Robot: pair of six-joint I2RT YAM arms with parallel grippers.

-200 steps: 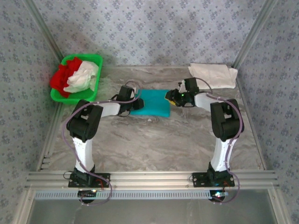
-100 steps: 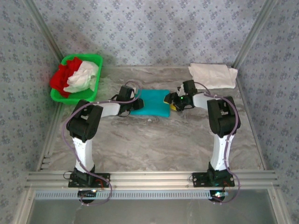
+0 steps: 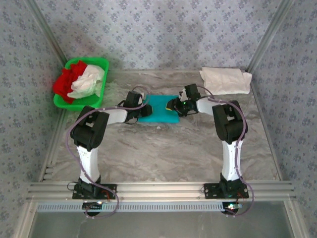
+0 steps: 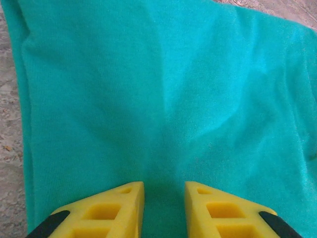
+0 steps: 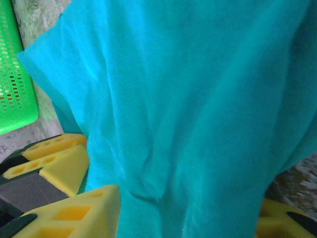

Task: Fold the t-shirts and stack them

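The teal t-shirt (image 3: 157,109) lies folded into a rectangle at the table's middle, plain side up, with no print showing. My left gripper (image 3: 144,106) (image 4: 164,188) rests over its left part, open by a narrow gap, tips on the cloth (image 4: 163,89). At the shirt's right edge my right gripper (image 3: 174,105) (image 5: 188,198) stands open and wide, with teal cloth (image 5: 188,99) bunched up between its fingers and hiding the right one. A folded white t-shirt (image 3: 225,79) lies at the back right. Crumpled red (image 3: 65,82) and white (image 3: 89,80) t-shirts fill the green basket (image 3: 101,63).
The green basket stands at the back left and its rim (image 5: 15,74) appears in the right wrist view. The left gripper's yellow fingers (image 5: 54,153) sit close by the right gripper. Patterned walls and metal posts (image 3: 262,39) enclose the marble table (image 3: 163,148).
My right gripper has moved left from beside the teal shirt onto its right edge, pushing the cloth up. The left arm has stayed still.
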